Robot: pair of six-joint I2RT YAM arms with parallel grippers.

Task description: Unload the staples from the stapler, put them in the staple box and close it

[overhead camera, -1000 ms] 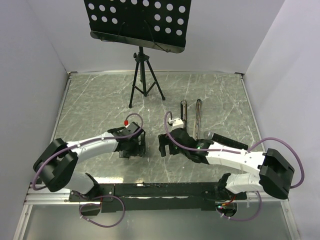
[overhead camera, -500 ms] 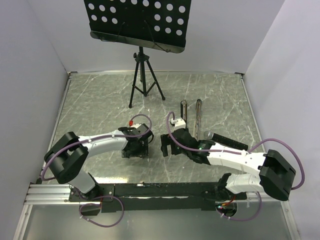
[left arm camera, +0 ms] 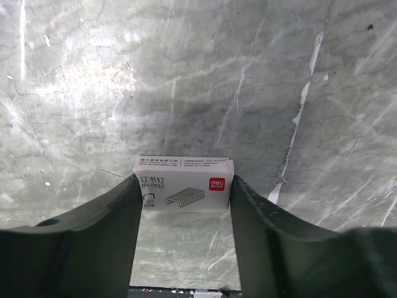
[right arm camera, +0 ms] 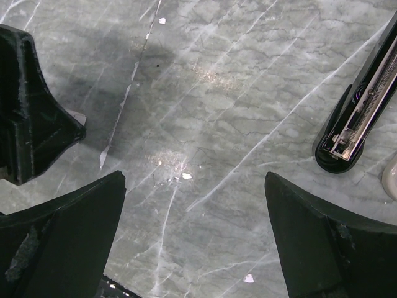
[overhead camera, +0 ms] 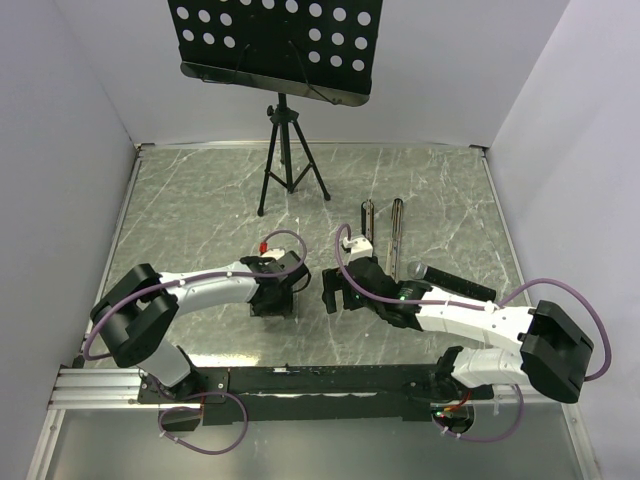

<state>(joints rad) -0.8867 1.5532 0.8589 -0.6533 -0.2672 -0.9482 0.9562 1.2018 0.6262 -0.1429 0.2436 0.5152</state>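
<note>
The staples are a small pale box with a red logo, lying on the marble between my left gripper's fingers. My left gripper has both fingertips pressed against the box's two ends; in the top view this gripper covers the box. The stapler lies opened flat into two slim black bars with silvery channels, at centre right. Its near end shows at the right in the right wrist view. My right gripper hangs open over bare marble, left of the stapler, with nothing between its fingers.
A black tripod carrying a perforated music stand stands at the back. A black microphone lies beside my right arm, near the stapler's near end. White walls close in the table on the left, back and right.
My left gripper's jaws have narrowed onto the staples box. The right arm has barely moved.
</note>
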